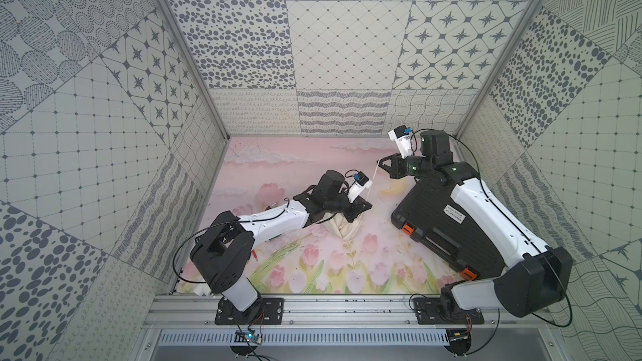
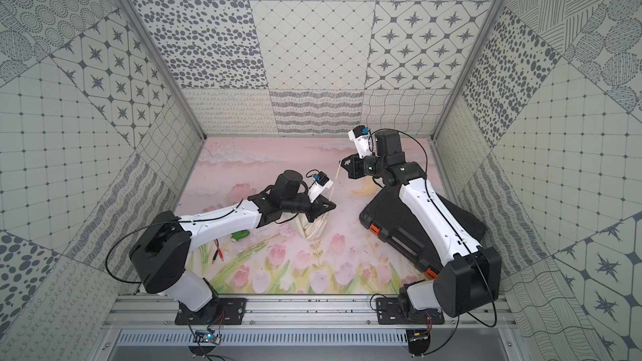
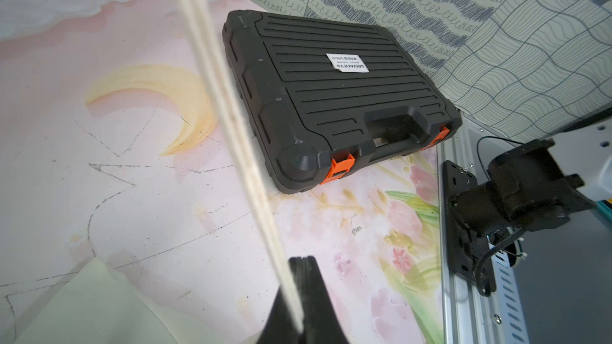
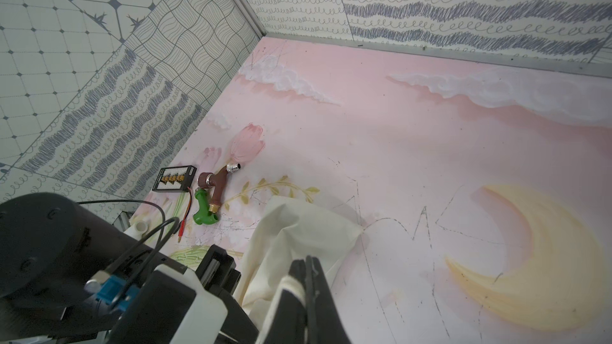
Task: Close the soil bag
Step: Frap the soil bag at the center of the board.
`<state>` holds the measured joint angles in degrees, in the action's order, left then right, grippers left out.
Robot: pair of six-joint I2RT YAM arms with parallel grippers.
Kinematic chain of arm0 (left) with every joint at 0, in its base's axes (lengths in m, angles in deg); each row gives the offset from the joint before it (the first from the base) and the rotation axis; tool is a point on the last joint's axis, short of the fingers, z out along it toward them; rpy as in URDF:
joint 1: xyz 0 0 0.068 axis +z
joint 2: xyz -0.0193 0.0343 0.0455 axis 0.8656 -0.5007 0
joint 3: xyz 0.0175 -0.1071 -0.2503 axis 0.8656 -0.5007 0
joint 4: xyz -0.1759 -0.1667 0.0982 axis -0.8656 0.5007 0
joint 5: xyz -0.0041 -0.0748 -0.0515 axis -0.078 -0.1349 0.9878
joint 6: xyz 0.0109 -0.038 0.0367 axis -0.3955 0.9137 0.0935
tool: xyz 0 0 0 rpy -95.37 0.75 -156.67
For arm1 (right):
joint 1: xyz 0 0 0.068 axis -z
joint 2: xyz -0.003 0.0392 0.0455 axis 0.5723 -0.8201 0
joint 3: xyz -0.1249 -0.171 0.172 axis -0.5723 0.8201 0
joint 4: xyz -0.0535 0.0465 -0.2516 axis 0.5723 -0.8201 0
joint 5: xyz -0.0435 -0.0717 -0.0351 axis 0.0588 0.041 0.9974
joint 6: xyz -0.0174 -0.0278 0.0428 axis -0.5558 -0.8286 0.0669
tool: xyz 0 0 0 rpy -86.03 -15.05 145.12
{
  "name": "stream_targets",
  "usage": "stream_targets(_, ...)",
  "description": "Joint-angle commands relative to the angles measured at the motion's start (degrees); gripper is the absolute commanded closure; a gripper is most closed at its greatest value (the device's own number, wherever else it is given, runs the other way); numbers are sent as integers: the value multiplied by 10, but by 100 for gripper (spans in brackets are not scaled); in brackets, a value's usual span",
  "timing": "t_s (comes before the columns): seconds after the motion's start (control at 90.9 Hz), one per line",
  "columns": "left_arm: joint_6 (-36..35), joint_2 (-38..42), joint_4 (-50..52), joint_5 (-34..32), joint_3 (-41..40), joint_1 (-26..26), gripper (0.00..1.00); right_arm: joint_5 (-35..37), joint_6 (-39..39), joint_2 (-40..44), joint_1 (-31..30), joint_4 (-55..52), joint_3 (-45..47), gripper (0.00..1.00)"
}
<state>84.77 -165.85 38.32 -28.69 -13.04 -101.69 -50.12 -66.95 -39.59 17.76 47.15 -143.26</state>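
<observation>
The soil bag [image 1: 347, 232] [image 2: 314, 229] is a cream cloth sack, bunched and pleated on the pink mat near the middle. My left gripper [image 1: 362, 208] [image 2: 329, 205] sits right over its gathered top, shut on the white cord [image 3: 218, 94] that runs into the seam between its fingers [image 3: 308, 279]. The cord [image 1: 374, 177] [image 2: 335, 182] stretches taut up to my right gripper [image 1: 380, 163] [image 2: 342, 162], farther back. That gripper [image 4: 306, 261] is shut on the cord [image 4: 291, 284], which loops over one finger. Bag cloth [image 4: 298, 226] [image 3: 99, 302] shows below both grippers.
A black ribbed hard case [image 1: 434, 223] [image 3: 331, 94] with orange latches lies at the right, under my right arm. Green [image 4: 205, 210] and brown [image 4: 218, 188] pipe fittings, a small black board [image 4: 174, 178] and red-tipped wires [image 2: 217, 255] lie at the left, near the wall.
</observation>
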Motion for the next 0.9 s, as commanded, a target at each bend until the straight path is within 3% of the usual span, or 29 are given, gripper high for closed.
stream_targets(0.0, 14, -36, 355, -16, -28, -32, 93, 79, 29, 27, 52, 304, -96, 100)
stream_targets(0.495, 16, -86, 459, -13, 16, -61, 87, 71, 53, -15, 132, 307, -156, 100)
stream_targets(0.891, 43, -113, 554, -25, 42, -82, 89, 69, 53, -61, 142, 320, -200, 100)
